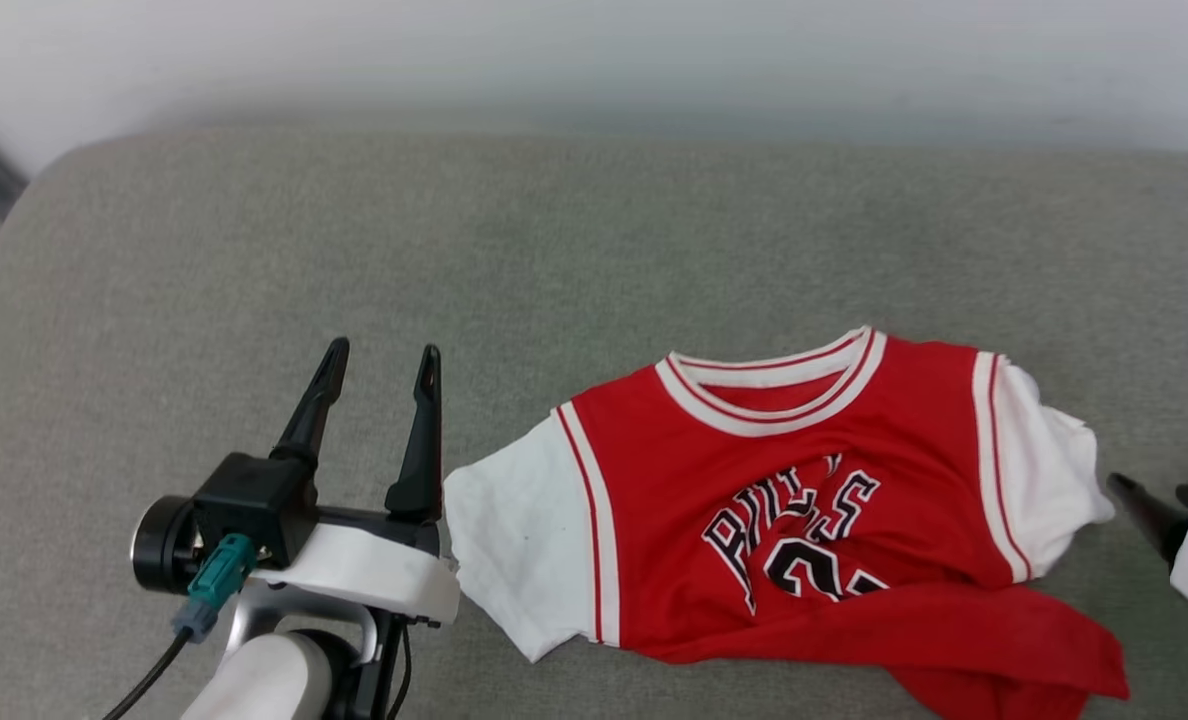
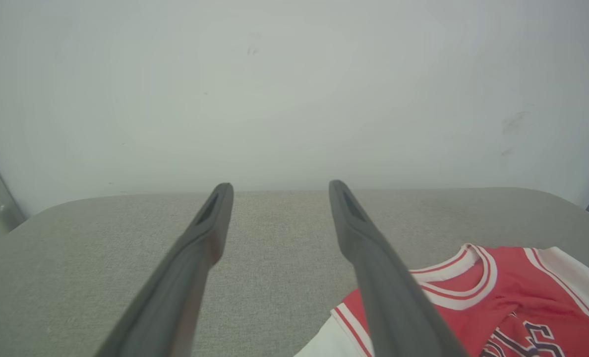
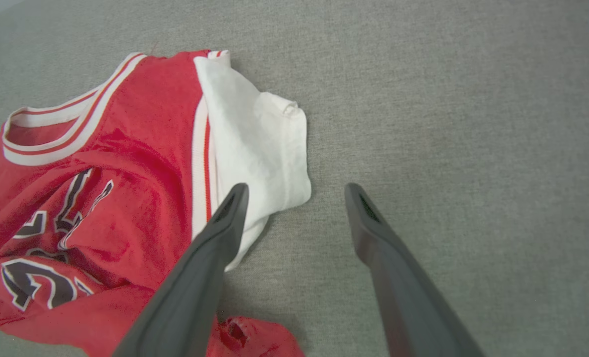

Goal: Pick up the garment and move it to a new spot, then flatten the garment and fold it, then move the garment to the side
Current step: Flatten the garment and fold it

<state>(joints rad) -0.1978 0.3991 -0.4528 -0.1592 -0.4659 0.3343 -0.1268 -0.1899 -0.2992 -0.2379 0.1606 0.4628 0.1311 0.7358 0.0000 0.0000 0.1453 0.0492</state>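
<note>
Shirt (image 1: pixel 654 480) lies front-up on the grey cushion (image 1: pixel 254 250), hem bunched — flattening step, I'd say. Left claw (image 1: pixel 383 352) just beside one sleeve, right claw (image 3: pixel 297 188) by the other, both spread wide, empty. Next up: pinch the sleeve by the right claw and tug it straight.

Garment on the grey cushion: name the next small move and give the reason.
Probably lower the open right gripper onto the white sleeve beside it and grip it: the sleeve lies crumpled, so the garment is not yet flat.
</note>
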